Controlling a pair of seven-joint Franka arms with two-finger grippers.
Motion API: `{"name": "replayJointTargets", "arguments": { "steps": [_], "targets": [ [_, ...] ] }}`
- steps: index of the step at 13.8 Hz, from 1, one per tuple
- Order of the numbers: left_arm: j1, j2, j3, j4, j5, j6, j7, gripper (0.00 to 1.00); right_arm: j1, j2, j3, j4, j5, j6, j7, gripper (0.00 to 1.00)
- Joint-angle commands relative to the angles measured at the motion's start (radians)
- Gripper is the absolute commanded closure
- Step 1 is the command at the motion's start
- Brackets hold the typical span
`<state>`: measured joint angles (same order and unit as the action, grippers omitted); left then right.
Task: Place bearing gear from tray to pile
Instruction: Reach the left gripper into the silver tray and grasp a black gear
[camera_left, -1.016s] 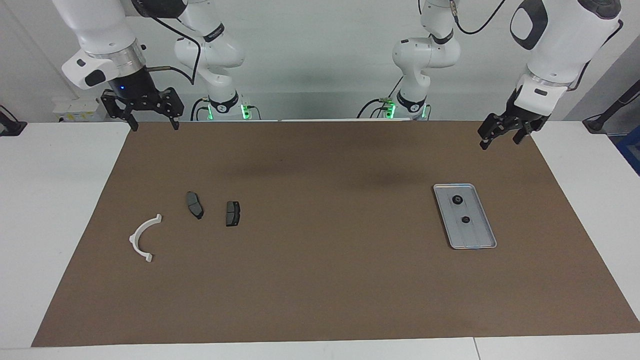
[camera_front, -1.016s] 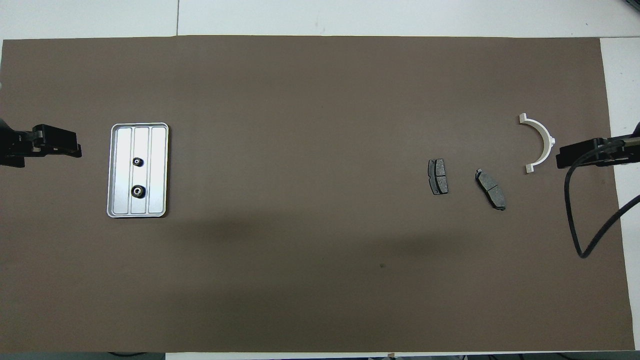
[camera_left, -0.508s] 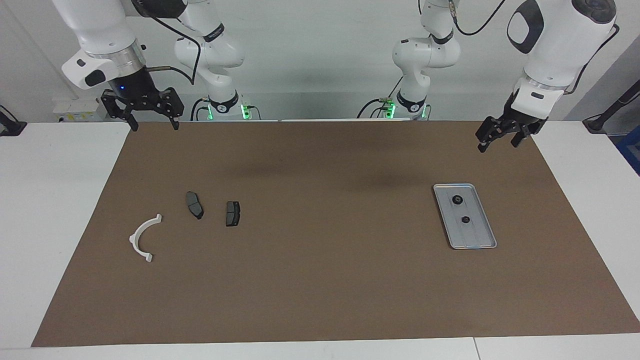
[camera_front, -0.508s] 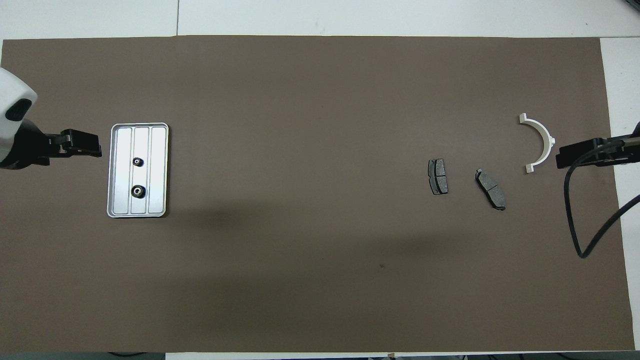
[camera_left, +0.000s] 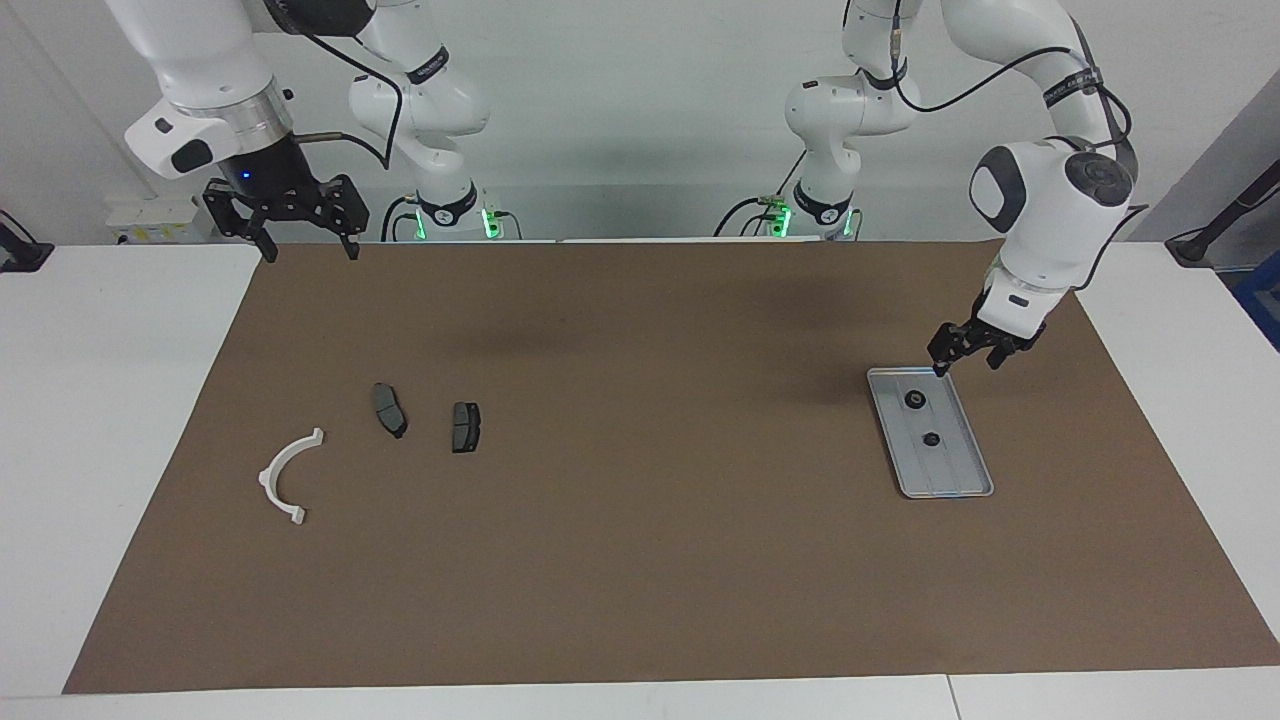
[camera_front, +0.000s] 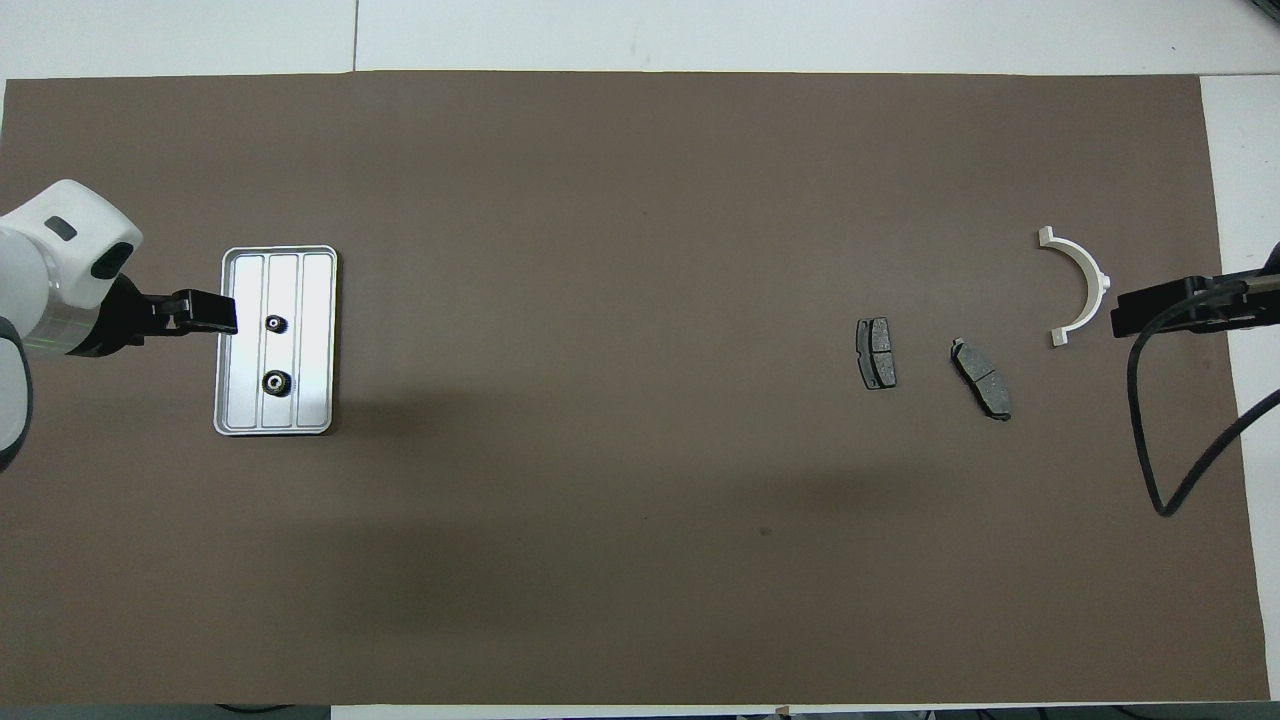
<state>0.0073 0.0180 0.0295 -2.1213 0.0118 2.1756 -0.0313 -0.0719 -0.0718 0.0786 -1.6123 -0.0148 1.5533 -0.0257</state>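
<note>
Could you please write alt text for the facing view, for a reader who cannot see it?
The left gripper hangs well above the tray's outer long edge; two small black gears lie in the tray. Toward the right arm's end lie a white half-ring bracket and two brake pads; the right gripper waits, open.

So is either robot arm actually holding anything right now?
No. Both gears lie in the tray. The left tool hangs empty over its rim; the right tool waits open and empty.

Left claw (camera_front: 215, 312) over tray (camera_front: 318, 300) edge
</note>
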Motion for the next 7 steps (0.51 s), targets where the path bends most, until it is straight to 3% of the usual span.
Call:
{"name": "replayJointTargets", "arguments": {
  "steps": [1,7],
  "targets": [
    [0.008,0.000,-0.008,-0.048,-0.003,0.035,0.001,0.21,-0.014,-0.016,0.006,-0.017,0.029,-0.004,-0.026,0.00],
    [-0.027,0.109,-0.011,-0.091,-0.003,0.184,-0.118,0.29,-0.012,-0.016,0.007,-0.017,0.030,0.002,-0.025,0.00]
  ]
}}
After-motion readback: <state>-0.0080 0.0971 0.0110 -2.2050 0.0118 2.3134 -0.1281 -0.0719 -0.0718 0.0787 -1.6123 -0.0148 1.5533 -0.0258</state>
